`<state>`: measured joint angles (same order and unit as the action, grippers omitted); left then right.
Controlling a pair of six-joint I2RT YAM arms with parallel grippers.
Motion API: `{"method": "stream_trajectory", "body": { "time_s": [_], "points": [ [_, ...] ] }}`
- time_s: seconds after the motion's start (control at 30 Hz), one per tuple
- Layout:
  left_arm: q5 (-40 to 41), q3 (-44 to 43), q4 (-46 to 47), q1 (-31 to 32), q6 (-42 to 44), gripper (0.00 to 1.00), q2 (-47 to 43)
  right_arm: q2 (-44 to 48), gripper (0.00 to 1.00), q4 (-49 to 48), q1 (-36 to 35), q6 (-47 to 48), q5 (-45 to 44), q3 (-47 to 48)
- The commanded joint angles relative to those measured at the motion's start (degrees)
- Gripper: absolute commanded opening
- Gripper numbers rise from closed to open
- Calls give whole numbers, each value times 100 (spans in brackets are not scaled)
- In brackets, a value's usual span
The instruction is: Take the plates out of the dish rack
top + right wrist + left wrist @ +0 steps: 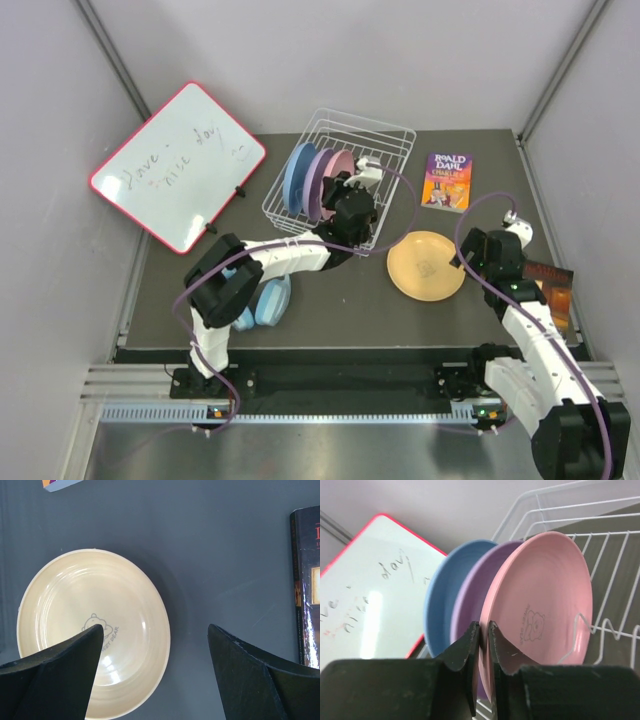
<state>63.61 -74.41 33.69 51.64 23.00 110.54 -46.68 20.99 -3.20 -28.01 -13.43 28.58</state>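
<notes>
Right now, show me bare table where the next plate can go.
Widest bare patch: the mat between the headphones and the orange-yellow plate, in front of the dish rack. A smaller one: the far right corner beyond the Roald Dahl book. Crowded: the rack, where the left gripper pinches the pink plate, and the right edge by the dark book.
</notes>
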Motion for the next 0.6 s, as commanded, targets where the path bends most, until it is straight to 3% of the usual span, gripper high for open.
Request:
{"method": "stream_trajectory", "body": {
  "time_s": [0.0,0.3,0.4,0.57],
  "points": [
    [450,-275,1393,92,1029,0,-42,106,85,-8,74,120,-10,148],
    [863,-398,3555,233,3078,0,214,185,86,71,65,155,25,244],
    [811,-399,3155,347,2992,0,-128,246,86,168,65,173,95,376],
    [617,-469,925,479,1228,0,-1095,404,87,308,74,226,297,561]
  ]
}}
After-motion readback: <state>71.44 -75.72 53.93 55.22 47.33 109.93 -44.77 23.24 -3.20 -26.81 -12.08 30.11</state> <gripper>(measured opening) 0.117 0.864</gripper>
